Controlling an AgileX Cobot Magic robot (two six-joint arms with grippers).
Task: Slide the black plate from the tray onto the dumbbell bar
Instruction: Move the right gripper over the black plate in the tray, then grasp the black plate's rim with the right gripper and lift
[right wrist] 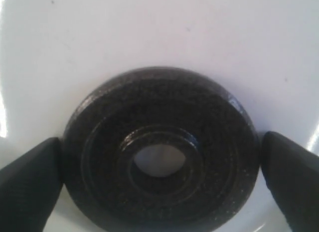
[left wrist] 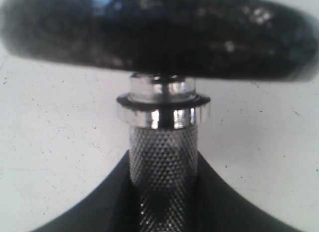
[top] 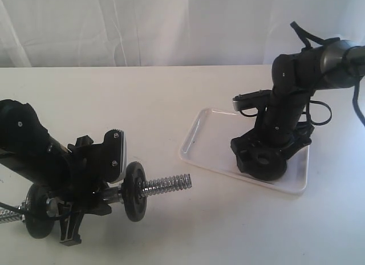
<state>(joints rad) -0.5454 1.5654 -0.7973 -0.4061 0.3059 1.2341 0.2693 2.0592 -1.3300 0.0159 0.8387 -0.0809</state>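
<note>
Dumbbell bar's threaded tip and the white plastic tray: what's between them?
Only bare white table separates the shiny chrome dumbbell bar from the shallow white tray, per the exterior view.

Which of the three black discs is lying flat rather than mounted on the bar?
The black plate in the tray, straddled by the open right gripper, lies flat; the other two discs stand on edge, threaded on the dumbbell bar.

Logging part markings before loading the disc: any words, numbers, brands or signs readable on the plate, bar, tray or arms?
No text can be read in any view.
black plate, in the tray: plain speckled face, no figure.
dumbbell bar: only knurling and thread, no stamp.
left arm, right arm: dark housings, any label too blurred to read.
</note>
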